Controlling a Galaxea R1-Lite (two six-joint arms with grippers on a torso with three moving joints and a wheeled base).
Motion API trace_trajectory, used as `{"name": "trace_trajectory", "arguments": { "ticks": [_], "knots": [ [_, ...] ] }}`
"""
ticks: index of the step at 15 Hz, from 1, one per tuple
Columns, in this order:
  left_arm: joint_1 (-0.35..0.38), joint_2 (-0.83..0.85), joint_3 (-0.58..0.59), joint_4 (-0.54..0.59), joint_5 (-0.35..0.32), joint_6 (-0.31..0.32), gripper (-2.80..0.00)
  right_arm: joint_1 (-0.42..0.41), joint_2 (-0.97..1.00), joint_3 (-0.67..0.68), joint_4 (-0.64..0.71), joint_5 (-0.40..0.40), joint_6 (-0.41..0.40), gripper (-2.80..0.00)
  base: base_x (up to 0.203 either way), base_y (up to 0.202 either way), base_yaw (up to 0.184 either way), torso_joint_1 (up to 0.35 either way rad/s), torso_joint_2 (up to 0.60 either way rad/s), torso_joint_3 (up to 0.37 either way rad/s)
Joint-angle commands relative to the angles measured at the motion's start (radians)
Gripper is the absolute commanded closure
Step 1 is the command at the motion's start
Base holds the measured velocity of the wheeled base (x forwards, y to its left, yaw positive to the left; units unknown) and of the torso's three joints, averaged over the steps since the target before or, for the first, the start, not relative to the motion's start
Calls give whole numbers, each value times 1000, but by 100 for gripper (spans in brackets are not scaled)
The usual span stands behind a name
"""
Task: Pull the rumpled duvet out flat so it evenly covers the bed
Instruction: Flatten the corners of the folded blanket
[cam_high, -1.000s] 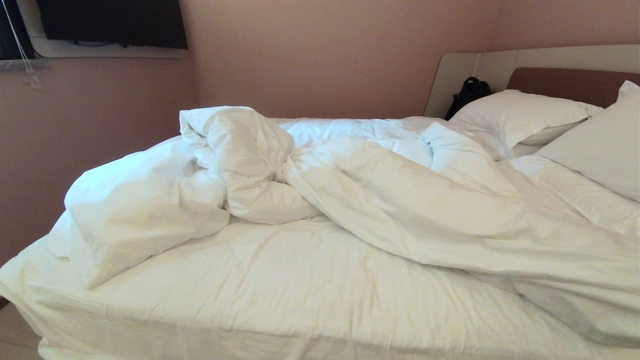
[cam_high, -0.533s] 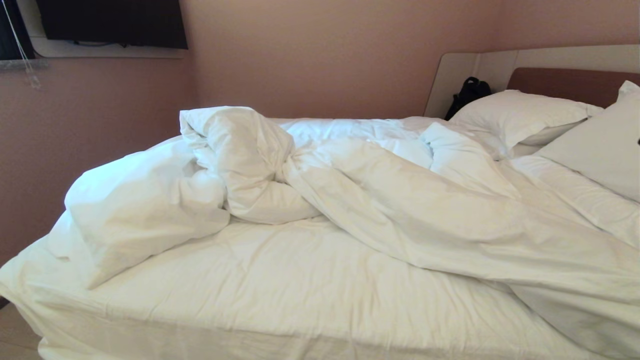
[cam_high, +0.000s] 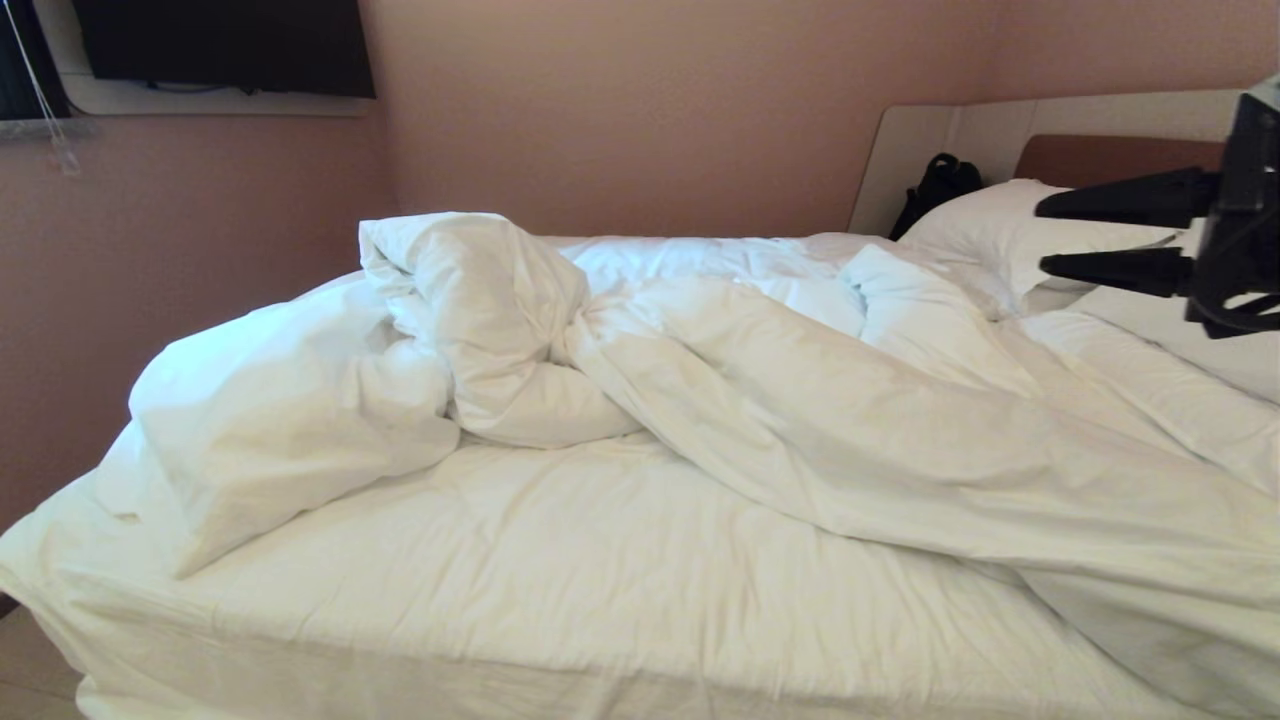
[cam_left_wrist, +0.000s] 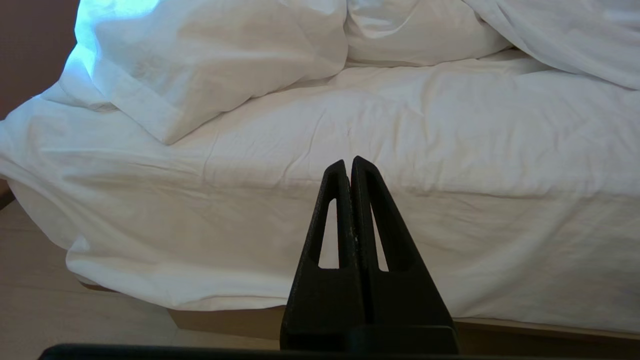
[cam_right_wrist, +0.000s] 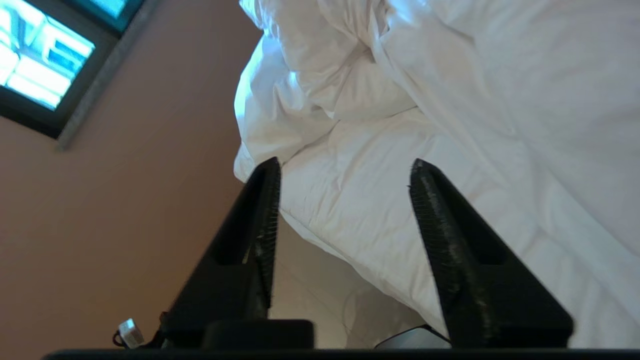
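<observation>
The duvet (cam_high: 760, 400) lies bunched and twisted across the bed (cam_high: 560, 590), well below my right gripper (cam_high: 1040, 235), which hangs in the air at the right edge of the head view with its two black fingers (cam_high: 1120, 200) parted and nothing between them. They point level toward the left, in front of the pillows (cam_high: 1010, 235) and the brown headboard (cam_high: 1110, 158). From there the duvet runs from the right side up to a tall knot (cam_high: 480, 310) left of centre, mid-bed, with a fat fold (cam_high: 280, 420) on the left. The near strip of sheet (cam_high: 520, 560) is bare. My left gripper (cam_left_wrist: 348, 165) is clenched shut on nothing, low beside the bed's near edge.
</observation>
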Motion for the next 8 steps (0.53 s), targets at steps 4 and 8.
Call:
{"name": "trace_trajectory", "arguments": {
  "ticks": [4,8],
  "knots": [
    [0,0,0,0,0,0,0,190,281,-211,38,-650,-36,0,0,0,0,0,0,0],
    [0,0,0,0,0,1,0,285,498,-428,125,-904,-117,0,0,0,0,0,0,0]
  ]
}}
